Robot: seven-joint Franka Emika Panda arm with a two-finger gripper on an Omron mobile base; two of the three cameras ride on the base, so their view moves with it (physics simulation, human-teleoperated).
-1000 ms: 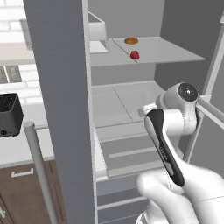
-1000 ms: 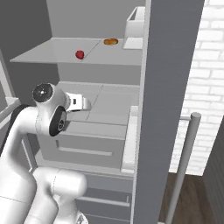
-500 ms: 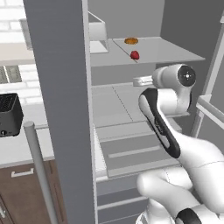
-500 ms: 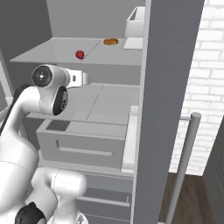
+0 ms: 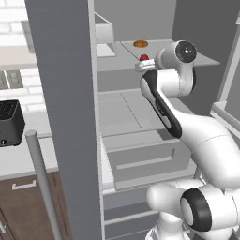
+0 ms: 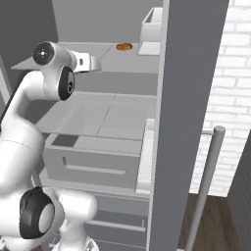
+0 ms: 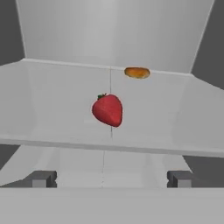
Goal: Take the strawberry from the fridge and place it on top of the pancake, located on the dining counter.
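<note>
The fridge stands open, its grey door at my left. A red strawberry lies on the upper pale shelf, also seen as a small red spot, the strawberry. My gripper is open, level with the shelf's front edge and a short way in front of the fruit, with nothing between its fingertips. From the sides the gripper points into the fridge. The pancake and the dining counter are out of view.
A small orange item lies behind the strawberry on the same shelf. A white container stands at the shelf's side. Below are a lower shelf and a drawer. A black toaster sits on the worktop beyond the door's bar handle.
The arm has lifted the gripper from the middle shelf's height up to the upper shelf's edge, closer to the strawberry. The strawberry has not moved.
</note>
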